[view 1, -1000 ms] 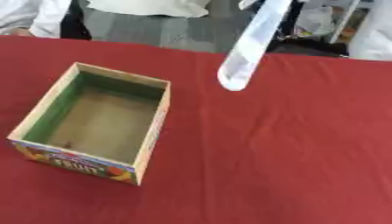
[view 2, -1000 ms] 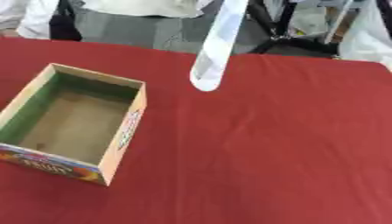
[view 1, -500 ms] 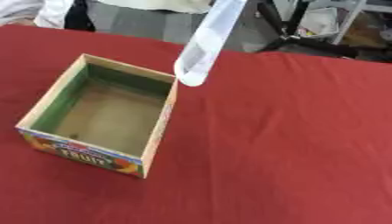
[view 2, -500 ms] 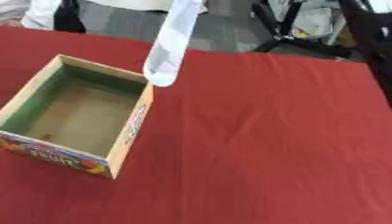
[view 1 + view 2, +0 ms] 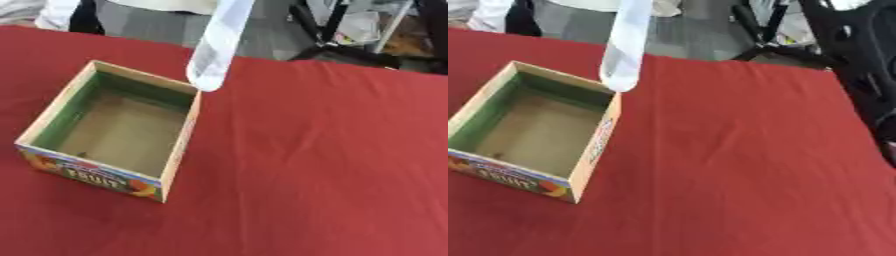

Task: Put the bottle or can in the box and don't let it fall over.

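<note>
While above box [image 5: 114, 127] rim, bottle [image 5: 217, 47]

Red-clothed worktop [image 5: 332, 165] bearing one open cardboard box [image 5: 112, 129], printed front, on its left half.

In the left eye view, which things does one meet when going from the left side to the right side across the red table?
Open cardboard box → pale bottle hanging tilted above the box's far right corner → bare red tablecloth.
</note>
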